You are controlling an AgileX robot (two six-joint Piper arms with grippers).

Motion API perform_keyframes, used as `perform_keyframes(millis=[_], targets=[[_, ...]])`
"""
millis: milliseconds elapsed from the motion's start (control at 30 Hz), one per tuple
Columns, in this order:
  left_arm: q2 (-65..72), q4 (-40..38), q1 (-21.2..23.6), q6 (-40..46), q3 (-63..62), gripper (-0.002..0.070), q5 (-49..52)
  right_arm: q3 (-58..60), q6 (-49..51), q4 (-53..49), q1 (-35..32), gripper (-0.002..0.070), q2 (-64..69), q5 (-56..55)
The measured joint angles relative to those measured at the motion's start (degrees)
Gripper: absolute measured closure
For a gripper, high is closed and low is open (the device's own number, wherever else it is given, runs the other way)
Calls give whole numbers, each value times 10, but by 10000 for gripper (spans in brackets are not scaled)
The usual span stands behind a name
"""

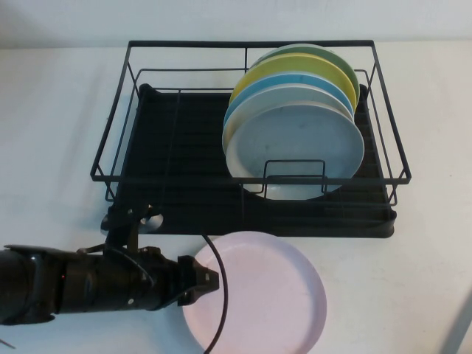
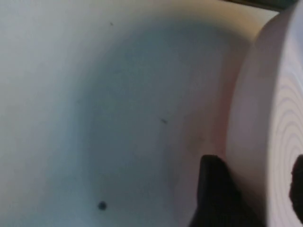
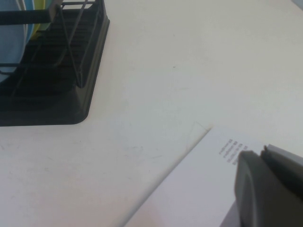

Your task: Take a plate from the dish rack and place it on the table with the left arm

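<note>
The pale pink plate lies at the front of the white table, just in front of the black dish rack. My left gripper reaches in low from the left and sits at the plate's left rim. In the left wrist view its two dark fingers stand on either side of the plate's rim, partly open. My right gripper shows only in the right wrist view, shut and empty, over a white printed sheet to the right of the rack's corner.
Several plates stand upright at the rack's right end: a grey-blue one in front, then light blue, yellow and green. The rack's left half holds only the ribbed drip tray. A black cable loops over the pink plate's left edge.
</note>
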Motion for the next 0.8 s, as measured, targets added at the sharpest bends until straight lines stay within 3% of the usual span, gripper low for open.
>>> perform_keyframes(millis=[67,167,400,500,667,800], targets=[[1,1,2,17,-4,307,-15,0,0,0,0,696,0,0],[1,1,7,32,-7,250,-29,0,0,0,0,696,0,0],[-58,47,45,39,-8,234,-41,0,0,0,0,696,0,0],[-132,78,65,39,-8,304,-52,0,0,0,0,696,0,0],[-280,167,71,33,-8,598,-69,0,0,0,0,696,0,0],[-369,265,71,-45,-8,659,-55,0,0,0,0,696,0,0]])
